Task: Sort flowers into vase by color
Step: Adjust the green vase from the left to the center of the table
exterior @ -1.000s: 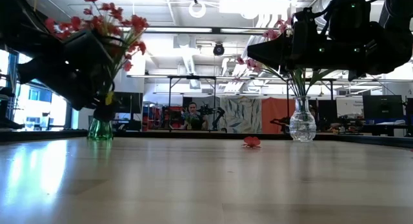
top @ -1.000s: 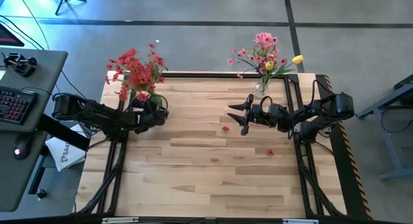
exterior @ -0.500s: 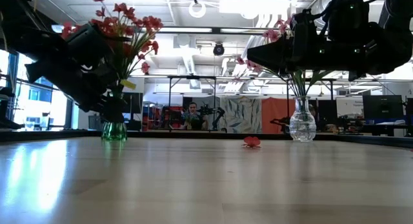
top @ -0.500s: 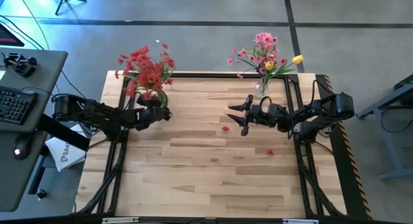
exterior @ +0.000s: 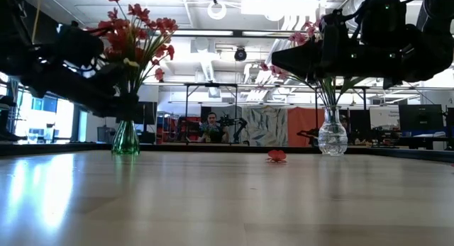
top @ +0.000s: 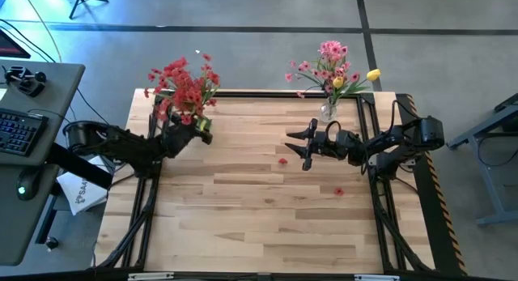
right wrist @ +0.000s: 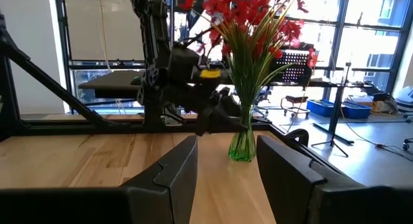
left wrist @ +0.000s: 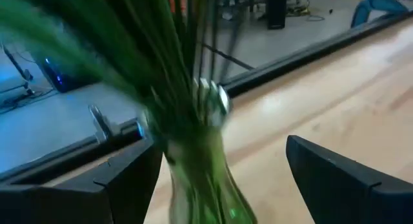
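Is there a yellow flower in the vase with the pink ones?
Yes, the overhead view shows a yellow flower among the pink flowers in the clear vase.

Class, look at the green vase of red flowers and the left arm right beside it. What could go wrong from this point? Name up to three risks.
1. The left pincer stands open around the narrow green vase; a sideways move could tip the top-heavy red flowers.
2. Loose red blossoms lie on the table and may stay unsorted.
3. The right pincer hovers close to the clear vase and could bump it.
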